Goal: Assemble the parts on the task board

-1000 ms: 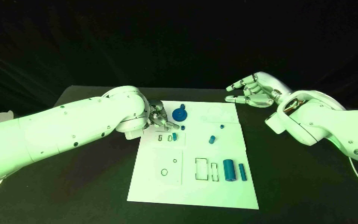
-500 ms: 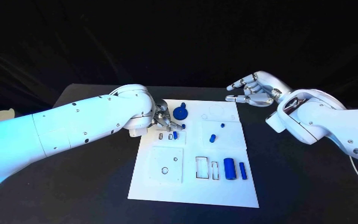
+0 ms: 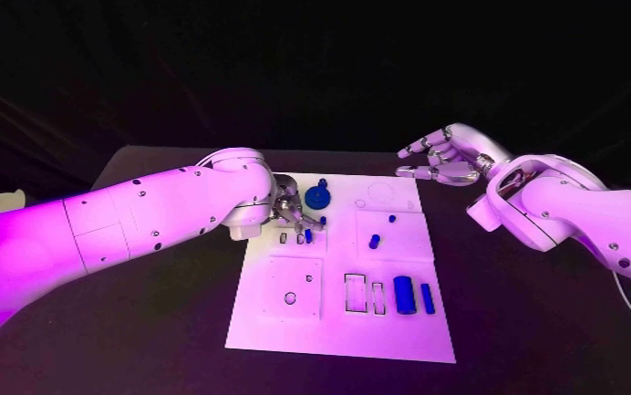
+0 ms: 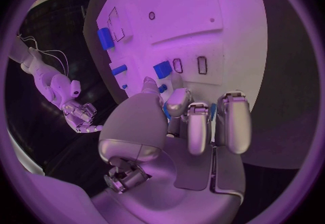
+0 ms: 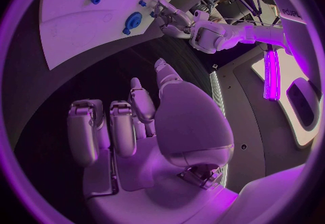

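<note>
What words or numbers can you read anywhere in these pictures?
There is some lettering on the robot's body, but it can't be read clearly.
The task board shows only outlines and holes, no writing.
The blue parts, such as the round one, carry no labels.
The left hand and right hand show no lettering.

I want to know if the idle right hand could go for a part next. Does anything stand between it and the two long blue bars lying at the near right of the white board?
Nothing visible does. The right hand hovers off the white task board's far right corner, holding nothing. Between it and the two long blue bars lie only flat board and two small blue pegs, which it could pass over.
</note>
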Robot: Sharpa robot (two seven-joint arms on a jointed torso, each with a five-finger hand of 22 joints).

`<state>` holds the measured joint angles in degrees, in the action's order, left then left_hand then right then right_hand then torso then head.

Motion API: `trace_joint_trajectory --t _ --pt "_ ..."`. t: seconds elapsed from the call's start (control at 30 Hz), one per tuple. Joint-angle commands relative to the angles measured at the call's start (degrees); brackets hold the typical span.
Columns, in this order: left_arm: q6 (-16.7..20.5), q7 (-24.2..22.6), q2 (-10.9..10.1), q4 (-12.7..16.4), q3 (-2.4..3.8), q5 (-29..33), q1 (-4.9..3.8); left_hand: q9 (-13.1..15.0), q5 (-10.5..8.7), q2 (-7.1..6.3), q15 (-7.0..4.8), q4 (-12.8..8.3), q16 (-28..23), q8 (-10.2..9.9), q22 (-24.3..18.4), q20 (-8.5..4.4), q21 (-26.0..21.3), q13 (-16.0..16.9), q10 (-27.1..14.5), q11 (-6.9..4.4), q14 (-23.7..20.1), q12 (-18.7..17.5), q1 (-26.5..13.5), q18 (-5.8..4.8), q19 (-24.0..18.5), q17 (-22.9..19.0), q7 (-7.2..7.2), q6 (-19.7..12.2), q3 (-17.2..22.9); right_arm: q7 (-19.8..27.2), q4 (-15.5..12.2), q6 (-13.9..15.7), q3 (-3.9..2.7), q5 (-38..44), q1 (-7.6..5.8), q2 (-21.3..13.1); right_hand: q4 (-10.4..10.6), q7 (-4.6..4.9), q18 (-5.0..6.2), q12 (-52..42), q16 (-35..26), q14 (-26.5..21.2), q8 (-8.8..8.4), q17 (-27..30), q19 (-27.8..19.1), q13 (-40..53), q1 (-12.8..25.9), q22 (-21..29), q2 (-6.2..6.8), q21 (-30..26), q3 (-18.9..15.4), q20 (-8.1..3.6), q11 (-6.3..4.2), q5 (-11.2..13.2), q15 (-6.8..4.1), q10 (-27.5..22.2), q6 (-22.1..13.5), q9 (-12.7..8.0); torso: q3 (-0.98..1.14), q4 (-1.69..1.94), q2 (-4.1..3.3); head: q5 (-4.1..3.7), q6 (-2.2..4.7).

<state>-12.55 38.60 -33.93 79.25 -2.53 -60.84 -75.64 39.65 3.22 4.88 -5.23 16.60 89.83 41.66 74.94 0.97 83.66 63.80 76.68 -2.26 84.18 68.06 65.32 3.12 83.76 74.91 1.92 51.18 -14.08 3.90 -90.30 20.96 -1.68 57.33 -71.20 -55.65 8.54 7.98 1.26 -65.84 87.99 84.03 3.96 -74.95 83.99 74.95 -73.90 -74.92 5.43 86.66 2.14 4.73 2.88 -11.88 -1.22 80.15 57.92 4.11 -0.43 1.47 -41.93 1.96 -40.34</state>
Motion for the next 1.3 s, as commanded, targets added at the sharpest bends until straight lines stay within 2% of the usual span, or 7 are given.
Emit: trace_joint_trajectory --t 0.03,0.97,1.3 --pt "-1.63 0.05 0.3 -0.11 -0.02 -0.3 0.01 0.16 0.1 0.18 -0.42 -0.19 0.17 0.35 3.0 -0.31 0.22 0.12 0.48 -0.11 5.82 0.15 0.61 -0.76 2.3 15.09 -0.44 -0.02 -0.05 -0.09 0.03 -0.84 0.0 0.66 0.06 0.08 -0.1 -0.1 0.3 0.31 -0.21 5.13 -0.1 -11.65 2.45 0.5 -0.21 -8.6 -0.45 -0.19 -0.34 0.17 0.06 -0.2 0.01 -0.46 0.17 0.06 0.0 -0.06 0.02 0.08 0.01" --pt "-3.03 0.05 0.77 -0.32 -0.15 -0.29 0.05 0.98 1.08 0.47 -0.46 -0.67 0.17 0.13 3.24 -0.35 0.31 0.25 0.45 -0.15 5.82 0.29 4.25 -0.79 2.32 15.09 -0.47 -0.04 0.47 -0.08 0.38 -1.35 0.01 0.66 0.12 0.48 -0.19 -0.15 0.29 0.13 -0.15 5.16 -0.04 -11.77 2.48 0.56 -0.56 -8.64 -0.67 -0.18 -0.34 0.13 0.0 -0.64 -0.03 -0.35 0.31 0.09 0.01 0.0 0.02 0.03 -0.42" --pt "-3.69 0.0 0.81 -0.26 -0.16 0.2 0.06 1.37 1.52 0.92 -0.47 -1.25 0.17 -0.15 3.41 -0.37 0.37 0.35 0.46 -0.17 5.82 0.37 6.81 -0.81 2.33 15.09 -0.48 0.03 1.47 -0.05 0.54 -1.55 0.01 0.66 0.14 0.6 -0.23 -0.16 0.26 -0.01 -0.03 5.21 -0.03 -11.95 2.56 0.63 -0.69 -8.78 -0.78 -0.11 -0.31 0.12 -0.02 -0.77 -0.04 -0.28 0.35 0.1 0.03 -0.02 -0.02 0.0 -0.65"
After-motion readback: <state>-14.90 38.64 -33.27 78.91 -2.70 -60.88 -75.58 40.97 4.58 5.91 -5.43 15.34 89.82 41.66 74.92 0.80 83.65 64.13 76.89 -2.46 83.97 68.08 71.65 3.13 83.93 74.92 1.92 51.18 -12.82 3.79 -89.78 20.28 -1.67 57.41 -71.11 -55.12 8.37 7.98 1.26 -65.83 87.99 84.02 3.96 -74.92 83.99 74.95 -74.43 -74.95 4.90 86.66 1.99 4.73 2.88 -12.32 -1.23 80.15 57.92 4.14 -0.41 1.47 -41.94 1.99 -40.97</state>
